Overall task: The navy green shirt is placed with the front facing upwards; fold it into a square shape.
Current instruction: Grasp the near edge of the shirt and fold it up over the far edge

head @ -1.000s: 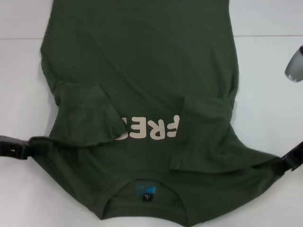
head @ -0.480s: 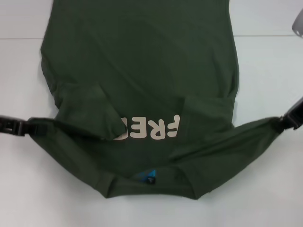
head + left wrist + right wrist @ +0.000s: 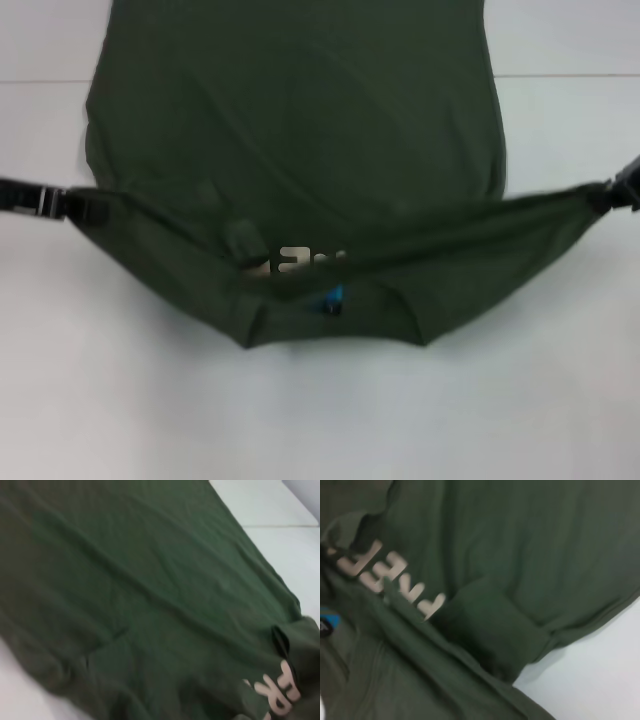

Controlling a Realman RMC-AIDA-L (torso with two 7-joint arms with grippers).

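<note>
The navy green shirt (image 3: 300,140) is plain dark olive between the black left gripper (image 3: 75,205) and black right gripper (image 3: 610,193), with cream lettering (image 3: 310,262) and a blue-marked label (image 3: 333,298), on a white table (image 3: 320,420).

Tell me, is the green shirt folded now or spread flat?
Partly folded: the navy green shirt has its collar end lifted between left pincer and right pincer, covering most lettering.

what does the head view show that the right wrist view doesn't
Only the head view shows both grippers: the left gripper and right gripper each pinch a shoulder edge of the navy green shirt, lifting its collar end into a taut fold while the rest lies flat on the table. Only the right wrist view shows a folded-in sleeve close up. Both show the cream lettering and blue neck label.
</note>
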